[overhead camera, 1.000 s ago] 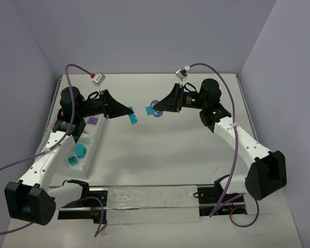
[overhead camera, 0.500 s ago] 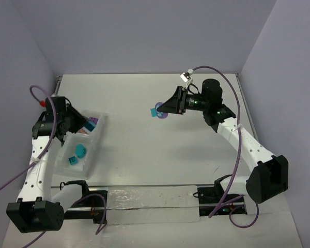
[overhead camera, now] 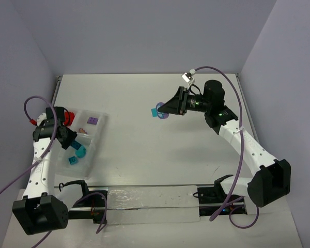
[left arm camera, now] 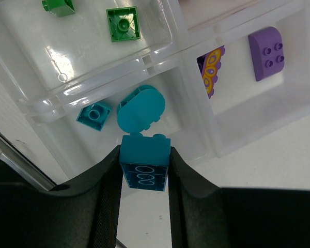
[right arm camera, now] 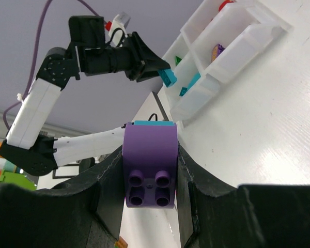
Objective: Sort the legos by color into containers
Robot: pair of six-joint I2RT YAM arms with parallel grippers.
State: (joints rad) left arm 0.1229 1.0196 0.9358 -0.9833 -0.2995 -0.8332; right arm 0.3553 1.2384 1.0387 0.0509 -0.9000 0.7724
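Note:
My left gripper (left arm camera: pixel 144 170) is shut on a cyan brick (left arm camera: pixel 144 157) and holds it just above the clear tray (overhead camera: pixel 96 135). Under it is a compartment holding a rounded cyan piece (left arm camera: pixel 141 107) and a small cyan brick (left arm camera: pixel 94 114). Other compartments hold green bricks (left arm camera: pixel 123 23) and a purple brick (left arm camera: pixel 266 53). My right gripper (right arm camera: pixel 150 170) is shut on a purple brick (right arm camera: pixel 150 155) with a cyan brick (right arm camera: pixel 152 123) stuck to its far side. It holds the pair (overhead camera: pixel 159 111) in the air above mid-table.
A purple-and-yellow printed piece (left arm camera: pixel 212 70) lies in the purple compartment, and something red (overhead camera: pixel 67 116) lies at the tray's far-left end. A clear strip on a rail (overhead camera: pixel 150 199) runs along the near edge. Walls close in the back and both sides.
My left gripper has swung from mid-table back to the tray with its cyan brick and now hangs over the cyan compartment. My right gripper has barely moved.

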